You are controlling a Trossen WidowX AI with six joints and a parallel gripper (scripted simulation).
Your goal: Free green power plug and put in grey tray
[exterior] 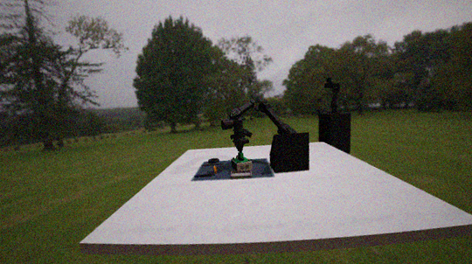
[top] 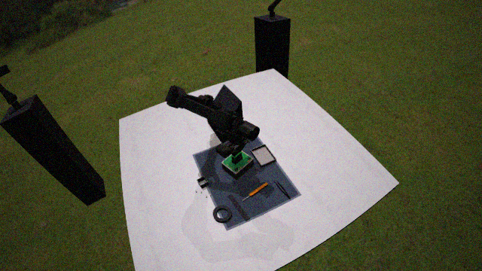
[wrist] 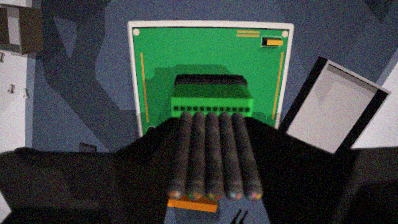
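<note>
So the setup's outdoors, grass and dim trees all round, with a big white table (top: 320,181) (exterior: 280,211) carrying a blue-grey mat (top: 226,197) (exterior: 263,170) (wrist: 270,15) in the middle. Going left to right in the top view, there's a small clip-like block (top: 202,183) (wrist: 20,30) at the mat's left edge, then a black ring (top: 222,214) (exterior: 214,160) down at the lower left, both kept out of the work zone, I'd guess. Middle of the frame is the circuit board (top: 241,167) (exterior: 237,160) (wrist: 175,45), and the green power plug (top: 236,153) (exterior: 240,154) (wrist: 212,105) is at its socket (wrist: 211,79). The gripper (top: 236,150) (exterior: 240,151) (wrist: 210,125) is clamped on that plug from above, probably so it can rock it rather than yank. Wrist view shows the plug's face tipped, dark wires sticking out toward the bottom; can't tell how loose it is. Right of that, the orange screwdriver (top: 258,189) (exterior: 215,169) (wrist: 192,205) lies lower down, and the grey tray (top: 269,164) (wrist: 337,147) sits just beside the board, handy for a short carry. Nothing's in it yet. Tweezers (top: 283,190) (wrist: 239,216) are at the lower right.
</note>
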